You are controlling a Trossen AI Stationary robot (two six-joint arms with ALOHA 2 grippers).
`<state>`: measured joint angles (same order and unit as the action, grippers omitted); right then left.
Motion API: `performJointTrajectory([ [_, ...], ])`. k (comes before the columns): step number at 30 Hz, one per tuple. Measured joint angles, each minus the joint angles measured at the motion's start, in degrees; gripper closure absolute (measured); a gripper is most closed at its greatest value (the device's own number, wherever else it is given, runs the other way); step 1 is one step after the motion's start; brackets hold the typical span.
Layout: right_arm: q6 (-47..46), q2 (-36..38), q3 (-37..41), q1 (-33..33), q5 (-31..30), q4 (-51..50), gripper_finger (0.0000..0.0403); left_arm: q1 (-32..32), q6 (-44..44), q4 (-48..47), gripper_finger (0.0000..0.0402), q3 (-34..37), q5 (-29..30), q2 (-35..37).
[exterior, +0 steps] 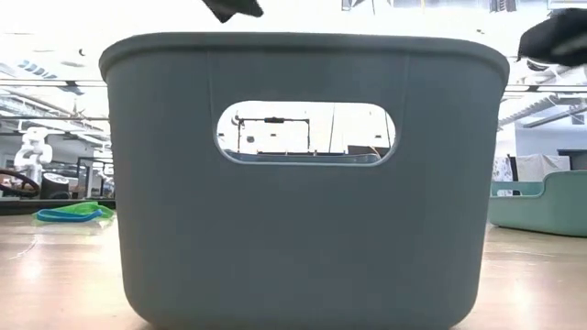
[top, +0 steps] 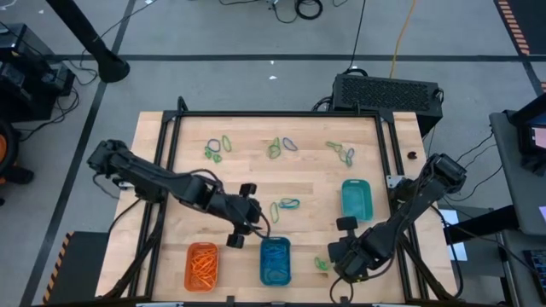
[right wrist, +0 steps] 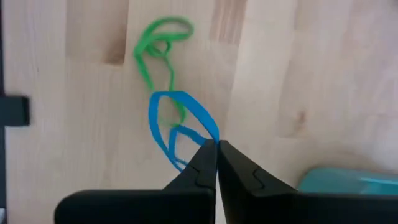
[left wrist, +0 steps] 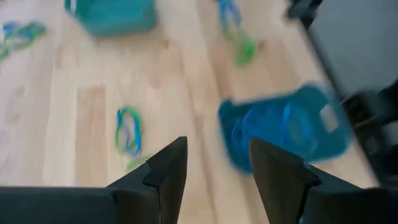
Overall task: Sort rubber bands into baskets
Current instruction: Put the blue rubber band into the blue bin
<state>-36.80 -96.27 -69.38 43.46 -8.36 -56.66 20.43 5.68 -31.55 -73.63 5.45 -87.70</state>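
Low at the frame's lower right, the right gripper (right wrist: 216, 149) pinches a blue rubber band (right wrist: 180, 124) beside a green rubber band (right wrist: 158, 43); the left gripper (left wrist: 217, 165), fingers spread, hovers above the blue basket (left wrist: 329, 134).

A pale wooden worktop (top: 256, 179) stands on a grey floor (top: 239, 34) with dark seams. Beyond its far edge sits a black box (top: 388, 92), perhaps electronics. Bright ceiling lights (exterior: 55, 18) overhead.
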Motion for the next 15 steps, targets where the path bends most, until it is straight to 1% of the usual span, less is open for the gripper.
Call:
performJointTrajectory([
  [3, -0.02, 0.04, -1.84, -0.02, -0.42, -0.03, 0.0403, -0.22, 0.43, 5.00, 0.0224, -0.02, -3.90, 0.41],
  [5, -0.05, 0.07, -2.38, -0.02, 0.69, 0.42, 0.0403, -0.16, 0.45, 5.85, 0.0224, -0.04, -5.46, 0.35],
  [7, -0.76, 0.09, -2.39, -0.02, 4.19, 1.66, 0.0403, -0.17, 0.45, 5.60, 0.0224, -0.04, -5.83, 0.35],
  [11, -5.42, 0.09, -2.37, -0.02, 13.34, 2.35, 0.0403, -0.22, 0.45, 4.82, 0.0224, -0.03, -5.83, 0.32],
  [13, -7.79, 0.11, -1.96, 0.25, 15.43, 2.47, 0.0403, -0.20, 0.12, 5.08, 0.0224, -0.04, -5.83, 0.32],
  [15, -9.98, 0.11, -1.13, 0.68, 15.19, 2.53, 0.0403, -0.20, -0.03, 5.13, 0.0224, -0.04, -5.85, 0.32],
])
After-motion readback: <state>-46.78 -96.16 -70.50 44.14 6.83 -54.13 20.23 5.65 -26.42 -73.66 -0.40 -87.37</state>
